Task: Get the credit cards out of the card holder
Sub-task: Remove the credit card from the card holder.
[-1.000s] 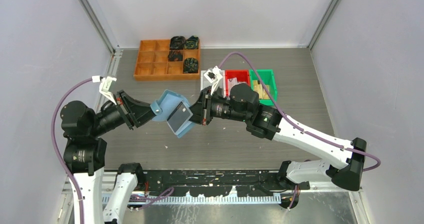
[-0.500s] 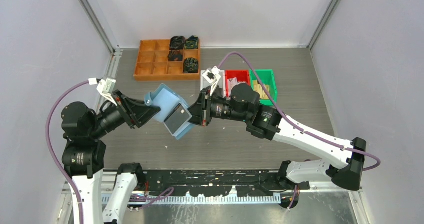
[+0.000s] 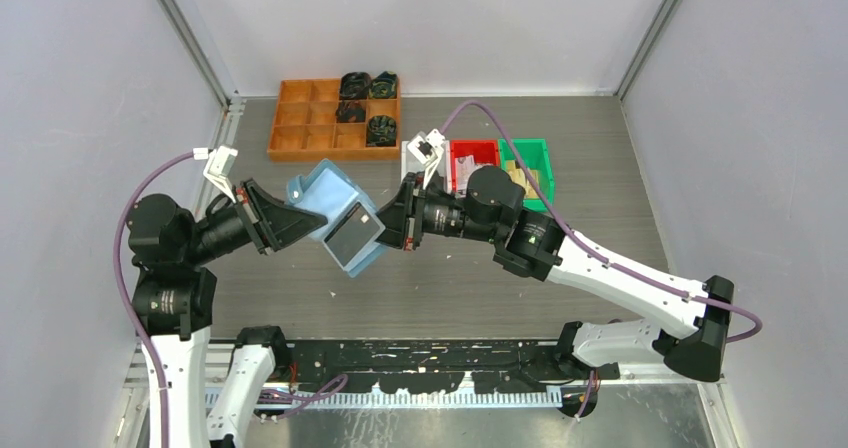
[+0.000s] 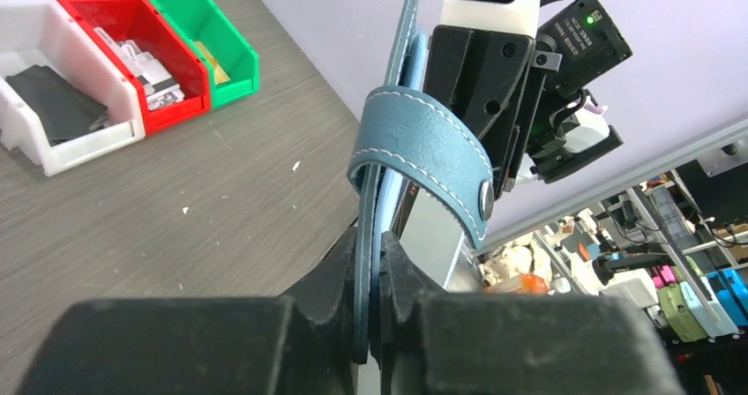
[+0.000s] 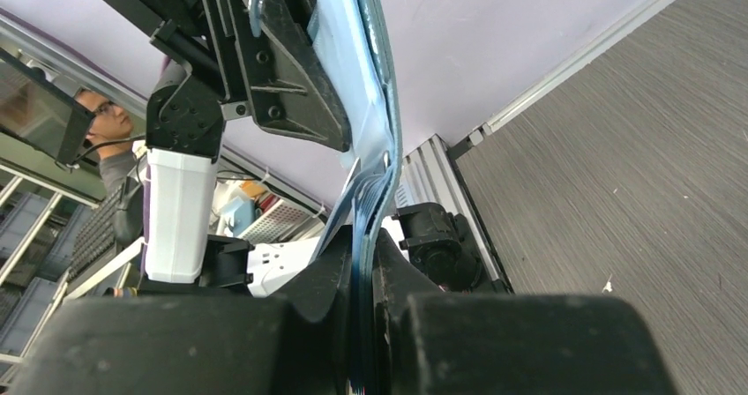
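Left gripper (image 3: pixel 303 224): jaws clenched on the left edge of the card holder (image 3: pixel 318 196). The holder is light blue and hangs tilted in the air above the table (image 3: pixel 600 258), between the two arms. Its strap loop (image 4: pixel 423 144) curls toward the left wrist camera. A dark grey card (image 3: pixel 352 236) shows on its near face. Right gripper (image 3: pixel 397 225): jaws clenched on the holder's right edge.

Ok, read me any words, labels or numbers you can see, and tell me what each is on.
Nothing can be read with certainty.
White print on the right arm's black housing: too blurred.
Round sticker on the left arm's joint: too small.
Papers in the red bin: print too small.
Card holder: no lettering visible.
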`<state>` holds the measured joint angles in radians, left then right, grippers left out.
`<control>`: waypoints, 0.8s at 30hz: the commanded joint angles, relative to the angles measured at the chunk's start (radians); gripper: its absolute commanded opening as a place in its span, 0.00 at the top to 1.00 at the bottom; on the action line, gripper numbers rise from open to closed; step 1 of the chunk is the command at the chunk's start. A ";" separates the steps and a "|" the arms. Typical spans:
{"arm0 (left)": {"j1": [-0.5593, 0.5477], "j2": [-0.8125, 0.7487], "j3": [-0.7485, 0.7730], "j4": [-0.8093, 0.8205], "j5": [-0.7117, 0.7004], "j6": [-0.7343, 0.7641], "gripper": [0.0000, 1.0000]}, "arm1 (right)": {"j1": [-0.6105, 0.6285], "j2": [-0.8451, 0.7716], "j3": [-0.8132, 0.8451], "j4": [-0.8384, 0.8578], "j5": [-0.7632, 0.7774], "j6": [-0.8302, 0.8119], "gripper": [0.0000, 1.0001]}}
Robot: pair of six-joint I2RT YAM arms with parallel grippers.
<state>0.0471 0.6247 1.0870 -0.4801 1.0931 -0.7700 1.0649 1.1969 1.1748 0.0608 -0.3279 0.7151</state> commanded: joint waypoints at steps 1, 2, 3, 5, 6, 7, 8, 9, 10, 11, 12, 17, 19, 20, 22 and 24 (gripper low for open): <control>0.001 0.012 0.026 0.108 0.055 -0.042 0.94 | 0.005 -0.047 0.011 0.104 -0.012 0.006 0.86; 0.001 0.012 0.032 0.099 0.044 -0.027 0.96 | 0.005 -0.057 -0.005 0.105 -0.009 0.007 0.78; 0.001 0.011 0.038 0.091 0.032 -0.012 0.96 | 0.004 -0.068 -0.012 0.105 -0.007 0.009 0.69; 0.001 0.013 0.055 0.072 0.025 0.020 0.97 | 0.004 -0.096 -0.047 0.093 -0.006 0.005 0.55; 0.002 0.015 0.063 0.066 0.030 0.036 0.98 | 0.003 -0.115 -0.062 0.078 -0.004 -0.004 0.49; 0.002 0.018 0.071 0.058 0.034 0.058 0.98 | 0.002 -0.135 -0.076 0.051 -0.004 -0.018 0.42; 0.001 0.022 0.083 0.046 0.047 0.081 0.98 | 0.000 -0.156 -0.082 0.009 -0.003 -0.036 0.36; 0.001 0.027 0.093 0.032 0.060 0.105 0.98 | -0.006 -0.180 -0.082 -0.039 0.001 -0.062 0.31; 0.001 0.028 0.101 0.020 0.071 0.130 0.98 | -0.012 -0.204 -0.078 -0.105 0.005 -0.089 0.28; 0.001 0.028 0.109 0.004 0.079 0.162 0.99 | -0.022 -0.228 -0.071 -0.158 0.007 -0.118 0.24; 0.001 0.025 0.118 -0.018 0.085 0.203 0.99 | -0.034 -0.250 -0.057 -0.207 0.008 -0.148 0.21; 0.002 0.019 0.161 -0.167 0.114 0.426 0.99 | -0.100 -0.297 0.109 -0.474 0.031 -0.332 0.13; 0.002 0.013 0.158 -0.193 0.158 0.471 0.99 | -0.102 -0.268 0.169 -0.487 -0.013 -0.369 0.12; 0.001 0.008 0.151 -0.192 0.170 0.475 0.99 | -0.102 -0.240 0.198 -0.484 -0.058 -0.376 0.12; 0.001 0.003 0.137 -0.192 0.185 0.476 0.99 | -0.102 -0.172 0.236 -0.450 -0.172 -0.366 0.16; 0.001 0.010 0.141 -0.241 0.199 0.508 0.99 | -0.099 -0.097 0.268 -0.419 -0.303 -0.351 0.20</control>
<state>0.0479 0.6373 1.2140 -0.6582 1.2278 -0.3588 0.9611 0.9825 1.3785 -0.3790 -0.4095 0.4053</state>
